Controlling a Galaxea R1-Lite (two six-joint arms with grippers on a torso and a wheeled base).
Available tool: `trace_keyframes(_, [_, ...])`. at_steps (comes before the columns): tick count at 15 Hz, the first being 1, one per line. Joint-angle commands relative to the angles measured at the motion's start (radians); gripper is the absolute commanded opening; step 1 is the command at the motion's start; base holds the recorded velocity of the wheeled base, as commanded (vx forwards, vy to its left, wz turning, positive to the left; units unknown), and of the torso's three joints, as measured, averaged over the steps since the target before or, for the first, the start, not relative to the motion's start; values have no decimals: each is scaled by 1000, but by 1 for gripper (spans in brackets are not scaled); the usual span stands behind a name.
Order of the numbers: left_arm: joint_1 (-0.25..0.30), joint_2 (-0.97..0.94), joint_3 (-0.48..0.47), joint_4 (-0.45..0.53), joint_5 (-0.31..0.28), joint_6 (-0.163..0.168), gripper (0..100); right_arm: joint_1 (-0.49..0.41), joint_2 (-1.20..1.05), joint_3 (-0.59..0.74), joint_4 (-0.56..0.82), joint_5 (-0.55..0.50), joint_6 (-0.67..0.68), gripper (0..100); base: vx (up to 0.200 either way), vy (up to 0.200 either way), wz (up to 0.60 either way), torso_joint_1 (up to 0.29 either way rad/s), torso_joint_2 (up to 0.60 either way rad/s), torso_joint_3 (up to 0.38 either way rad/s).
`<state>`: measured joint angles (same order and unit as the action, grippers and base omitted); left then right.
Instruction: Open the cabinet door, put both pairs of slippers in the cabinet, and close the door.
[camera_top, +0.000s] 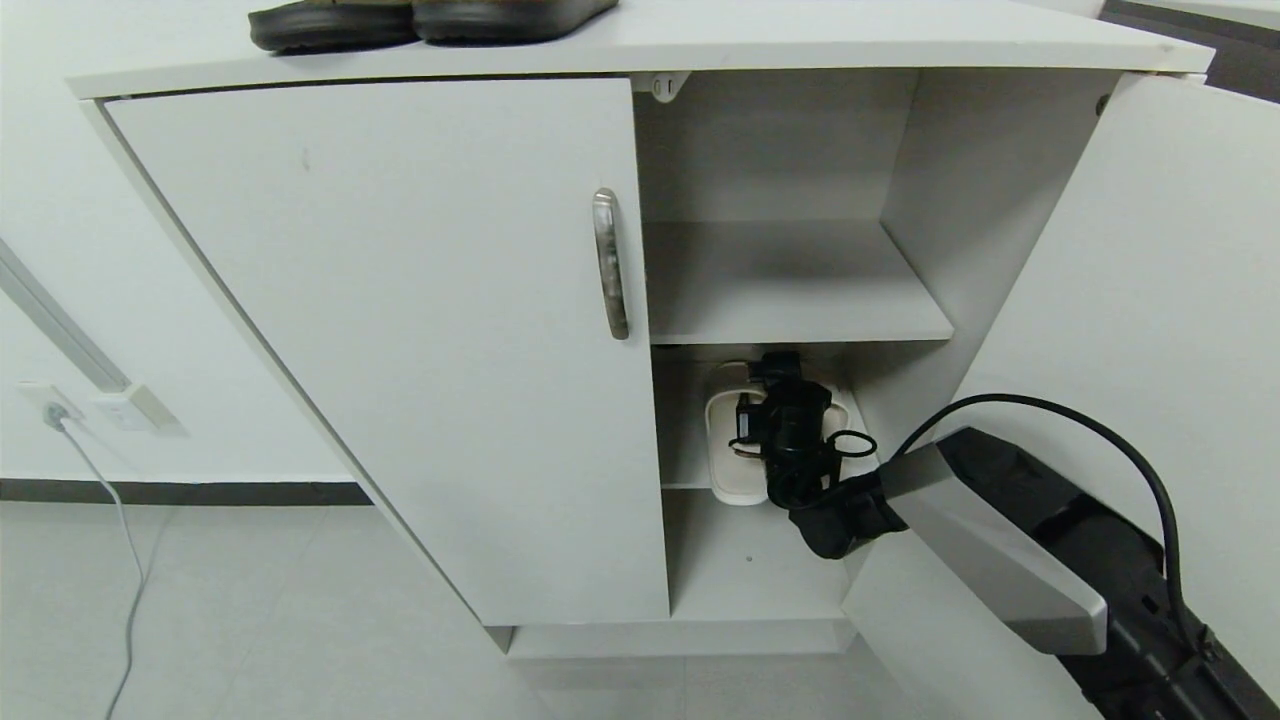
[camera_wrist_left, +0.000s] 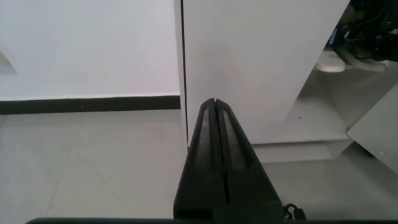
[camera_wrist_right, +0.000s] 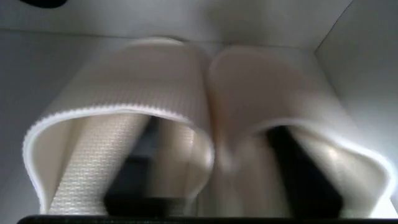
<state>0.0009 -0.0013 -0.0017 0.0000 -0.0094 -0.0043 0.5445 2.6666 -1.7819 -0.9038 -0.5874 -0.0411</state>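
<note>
**White pair on the shelf, dark pair up top**

White tiled floor (camera_top: 200, 600), white wall, and the white cabinet (camera_top: 760, 45) in front of me with its right door (camera_top: 1150, 300) swung wide open. My right gripper (camera_top: 778, 400) is deep inside, low in the centre of the head view. Its jaws are opening to release the white slippers (camera_top: 728, 455), one finger under each strap and the inner sides of the pair between them. The pair sits on the lower shelf (camera_top: 685, 472), toes toward the back wall. Above it the upper shelf (camera_top: 790, 290) is bare.

My left gripper (camera_wrist_left: 214, 102) hangs low outside with its jaws pressed together and nothing in them, pointing at the foot of the closed left door (camera_top: 400, 330). That door's metal handle (camera_top: 610, 265) is at mid-frame.

The dark slippers (camera_top: 430, 20) lie on the cabinet top, upper left of the frame, so I reckon the job is about halfway.

Now the risks. With a finger under each strap, pulling back before opening fully could snag a strap and drag the pair off the shelf edge. If the heels overhang the front, the door may not shut. My right arm's cable arcs close to the open door and could catch it on the way out.
</note>
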Motion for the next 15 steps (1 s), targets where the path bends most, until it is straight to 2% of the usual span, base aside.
trace_keyframes(1, [1,1,0,0,0,0,0,0,-2,12,0,-2,0,100,0,0,0,0,0,0])
trace_keyframes(6, [1,1,0,0,0,0,0,26,-123,225,-78,-5,1,100,0,0,0,0,0,0])
trace_keyframes(11, [1,1,0,0,0,1,0,88,-336,648,-268,-12,1,100,0,0,0,0,0,0])
trace_keyframes(15, [1,1,0,0,0,1,0,129,-455,918,-386,-25,1,100,0,0,0,0,0,0])
